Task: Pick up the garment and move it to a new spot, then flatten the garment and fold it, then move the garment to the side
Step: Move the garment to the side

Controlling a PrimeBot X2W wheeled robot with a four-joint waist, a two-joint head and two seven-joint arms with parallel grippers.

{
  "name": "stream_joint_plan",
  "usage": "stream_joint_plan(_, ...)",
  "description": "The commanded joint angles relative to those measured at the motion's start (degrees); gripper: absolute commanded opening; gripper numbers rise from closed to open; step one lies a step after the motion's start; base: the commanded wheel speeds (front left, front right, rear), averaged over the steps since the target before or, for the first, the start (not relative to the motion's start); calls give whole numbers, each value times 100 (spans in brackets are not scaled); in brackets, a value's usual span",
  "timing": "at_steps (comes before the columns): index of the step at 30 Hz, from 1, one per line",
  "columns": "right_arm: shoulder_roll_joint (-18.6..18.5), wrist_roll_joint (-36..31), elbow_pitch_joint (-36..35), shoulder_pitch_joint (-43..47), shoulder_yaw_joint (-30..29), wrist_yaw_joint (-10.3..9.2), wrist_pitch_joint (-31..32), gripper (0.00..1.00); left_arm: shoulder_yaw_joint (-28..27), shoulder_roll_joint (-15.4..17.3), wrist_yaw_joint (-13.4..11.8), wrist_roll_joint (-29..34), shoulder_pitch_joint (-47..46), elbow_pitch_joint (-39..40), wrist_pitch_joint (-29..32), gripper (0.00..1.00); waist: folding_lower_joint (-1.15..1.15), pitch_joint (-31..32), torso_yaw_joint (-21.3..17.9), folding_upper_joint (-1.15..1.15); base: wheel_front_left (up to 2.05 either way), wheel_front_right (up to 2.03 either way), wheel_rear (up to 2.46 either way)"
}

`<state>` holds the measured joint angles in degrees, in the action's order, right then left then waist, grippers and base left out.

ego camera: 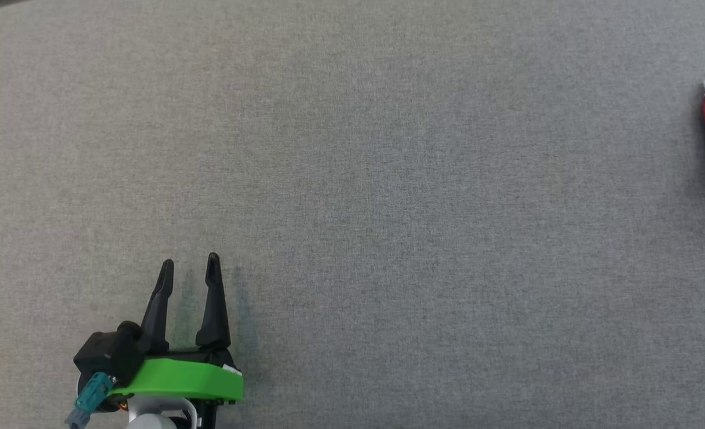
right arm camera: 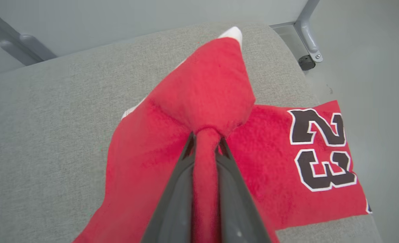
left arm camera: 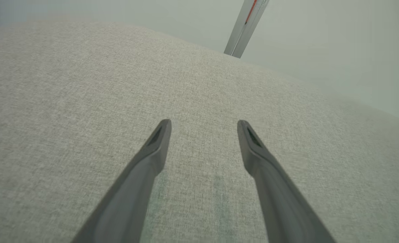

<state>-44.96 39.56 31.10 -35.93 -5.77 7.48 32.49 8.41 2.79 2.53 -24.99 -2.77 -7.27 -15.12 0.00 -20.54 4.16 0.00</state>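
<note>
The step in hand looks like the pick-up. The red garment [right arm camera: 212, 84] lies at a corner of the table [ego camera: 388, 149], centre and right of the right wrist view; just its edge pokes in at the right edge of the head view. To do it well, lift straight up until the trailing cloth hangs free, then carry it toward the bare middle of the table without dragging. The right gripper [right arm camera: 206, 140] is pinched tight on a bunched ridge of the red cloth, fingers nearly together. The left gripper [ego camera: 190, 260], lower left of the head view, is spread fairly wide, holding nothing, over bare table.
</note>
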Motion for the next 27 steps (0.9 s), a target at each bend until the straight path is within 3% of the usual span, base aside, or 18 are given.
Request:
stream_joint_plan(1,-53,-94,75,-16,-65,2,59,0,-40,21,37,31,-54,-32,-1,100,0,-299,-111,0,0,0,0)
stream_joint_plan(5,-281,-515,454,137,-311,-1,-18,0,-130,21,52,21,58,-89,0,100,0,-327,-79,0,0,0,0)
stream_joint_plan(6,-331,-722,634,167,-391,-2,-143,31,-148,21,58,15,86,-93,0,100,0,-327,-73,0,0,0,0)
stream_joint_plan(7,-354,-917,803,202,-435,-2,-266,45,-151,21,67,16,110,-102,0,100,0,-310,-65,0,0,0,0)
stream_joint_plan(8,-348,-1150,988,222,-484,-1,-425,100,-160,21,80,27,142,-106,0,100,0,-291,-61,0,0,0,0)
stream_joint_plan(12,-228,-1816,1568,218,-579,-1,-861,100,-170,21,62,30,221,-128,0,100,0,-184,-77,0,0,0,0)
stream_joint_plan(18,2,-2488,1672,137,-620,-1,-2000,100,-211,21,22,63,342,-93,0,100,0,115,-186,0,0,0,0)
stream_joint_plan(21,274,-2558,1341,229,-567,-2,-2674,100,-296,22,-14,142,486,2,0,100,0,461,-243,0,0,0,0)
stream_joint_plan(27,1063,-2105,-66,1034,-407,-2,-3486,100,-550,19,-139,279,882,275,0,100,0,1259,-325,0,0,0,0)
